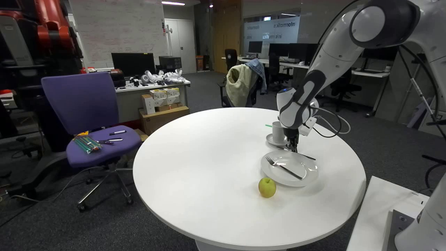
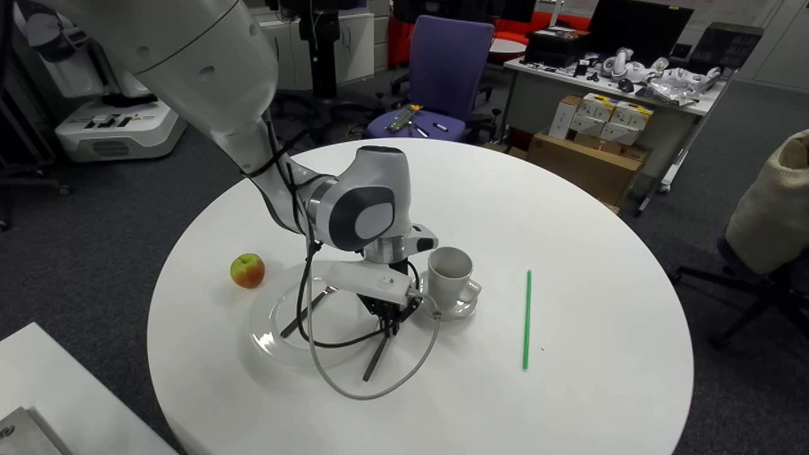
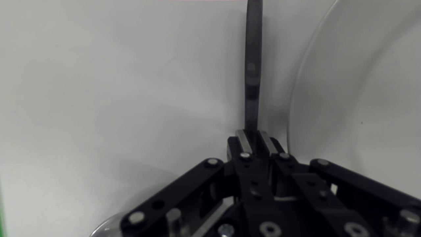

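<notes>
Fingers (image 3: 243,141) point down and stand almost together, clamped on the dark, slim length of a utensil (image 3: 253,59); one pad lies along each side of it, apparently because so thin a thing offers little else to pinch. One end runs out past the fingertips, while the rest goes back beneath them, mostly hidden, so whether it is a knife or a spoon cannot be told. Nor is it clear whether it rests on the counter (image 1: 209,157) or hangs just above.

Close on one side of the fingers curves the rim of the plate (image 3: 355,98); near on the opposite side are the saucer (image 2: 464,311) and mug (image 2: 447,287). That narrow lane probably explains the steep approach from above. The mug stands upright on the saucer, which likely serves to catch drips, its handle turned away from the fingers.

Farther out, past the plate's near rim, a fork (image 1: 285,169) lies across the plate, where the raised edge probably helps to keep it from wandering. Beyond the plate from the fingers, an apple (image 1: 267,188) sits just beside it, seemingly steady on its own base. The opposite way, past the mug, a green straw (image 2: 527,319) lies flat, well apart from the fingers.
</notes>
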Controlling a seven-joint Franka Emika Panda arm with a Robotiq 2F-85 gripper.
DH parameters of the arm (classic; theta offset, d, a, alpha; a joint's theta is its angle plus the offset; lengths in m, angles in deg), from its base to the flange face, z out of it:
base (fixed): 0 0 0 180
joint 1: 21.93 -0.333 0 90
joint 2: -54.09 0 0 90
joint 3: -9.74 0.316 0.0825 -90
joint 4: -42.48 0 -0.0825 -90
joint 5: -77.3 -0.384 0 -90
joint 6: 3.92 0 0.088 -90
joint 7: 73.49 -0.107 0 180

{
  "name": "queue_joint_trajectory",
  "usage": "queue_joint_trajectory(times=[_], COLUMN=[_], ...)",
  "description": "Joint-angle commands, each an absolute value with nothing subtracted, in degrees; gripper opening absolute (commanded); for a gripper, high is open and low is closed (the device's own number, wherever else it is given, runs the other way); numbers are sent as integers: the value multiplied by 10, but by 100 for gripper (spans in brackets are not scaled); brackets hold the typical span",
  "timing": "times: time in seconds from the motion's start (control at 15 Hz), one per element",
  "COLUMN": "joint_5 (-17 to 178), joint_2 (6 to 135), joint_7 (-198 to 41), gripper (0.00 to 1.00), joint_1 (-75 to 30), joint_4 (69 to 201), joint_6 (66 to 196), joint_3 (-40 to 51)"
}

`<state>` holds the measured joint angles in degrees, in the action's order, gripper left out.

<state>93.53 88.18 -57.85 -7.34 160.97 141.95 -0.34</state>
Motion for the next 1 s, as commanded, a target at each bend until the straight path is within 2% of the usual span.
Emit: queue_joint_trajectory(times=[0.0,0.07,0.27,0.4,0.53,0.93], joint_5=[920,920,918,918,917,917], joint_2=[884,885,885,885,884,878], joint_7=[-556,-555,-555,-555,-555,-555], gripper=[3,14,18,11,9,8], joint_1=[-61,-61,-61,-61,-61,-60], joint_4=[1597,1597,1596,1596,1596,1599], joint_6=[1414,1414,1413,1412,1412,1415], joint_3=[6,6,7,7,7,6])
